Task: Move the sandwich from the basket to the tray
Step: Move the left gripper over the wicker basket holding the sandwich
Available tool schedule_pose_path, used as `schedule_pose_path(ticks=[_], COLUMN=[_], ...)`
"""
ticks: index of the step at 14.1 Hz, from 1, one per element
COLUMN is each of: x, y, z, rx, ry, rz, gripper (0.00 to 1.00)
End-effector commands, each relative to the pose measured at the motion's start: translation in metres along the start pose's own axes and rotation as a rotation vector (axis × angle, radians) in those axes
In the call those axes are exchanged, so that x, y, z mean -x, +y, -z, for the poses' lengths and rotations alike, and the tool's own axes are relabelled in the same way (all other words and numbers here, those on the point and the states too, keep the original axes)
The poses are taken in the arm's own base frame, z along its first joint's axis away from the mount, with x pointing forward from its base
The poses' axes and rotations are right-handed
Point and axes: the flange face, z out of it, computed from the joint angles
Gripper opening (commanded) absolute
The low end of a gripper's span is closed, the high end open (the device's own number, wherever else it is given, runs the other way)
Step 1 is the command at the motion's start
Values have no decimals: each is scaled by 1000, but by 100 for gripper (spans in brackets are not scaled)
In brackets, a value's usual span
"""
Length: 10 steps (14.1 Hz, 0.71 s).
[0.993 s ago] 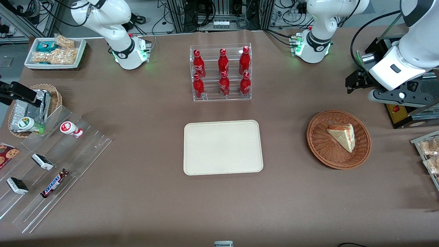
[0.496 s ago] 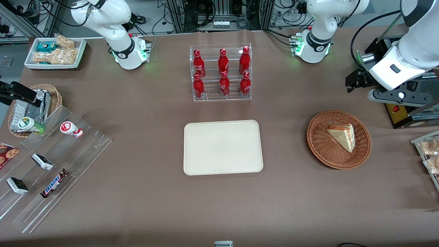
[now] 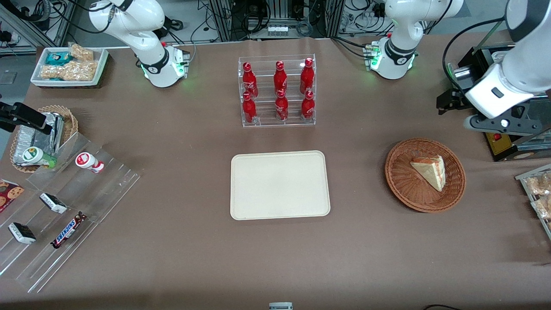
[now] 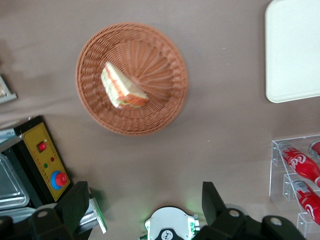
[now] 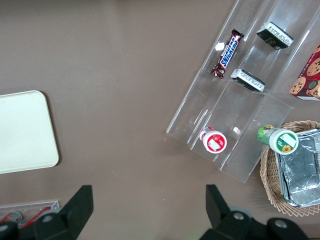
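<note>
The gripper (image 4: 142,205) hung with its jaws spread wide and empty, both dark fingers (image 4: 75,205) well apart, high above bare tablecloth (image 3: 366,241) near the working arm's end of the table. The basket (image 3: 396,181) lay nearer the front camera than the gripper, with open cloth all round its rim. In it sat the sandwich (image 3: 429,170), resting toward the rim on the working arm's side (its striped cut edge faced that way), its long axis running slantwise and one tip pointing toward the front camera. The tray (image 3: 280,185) lay flat and well apart from the basket, toward the table's middle. Against the picture a second before, the gripper had shifted slightly away from the basket; the sandwich had not moved.
</note>
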Motion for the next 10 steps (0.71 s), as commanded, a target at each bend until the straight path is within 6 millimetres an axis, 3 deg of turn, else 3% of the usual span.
schedule_pose_path(ticks=[1,4,7,10], x=[-4,-20,-40,-44], y=[-46,-99,-136,-141], z=[-15,-50,-93,-138], rx=[22,72,101,95], ry=[-32,-84,-106,-55], rz=[75,160,216,252], gripper=[100,100,100,100])
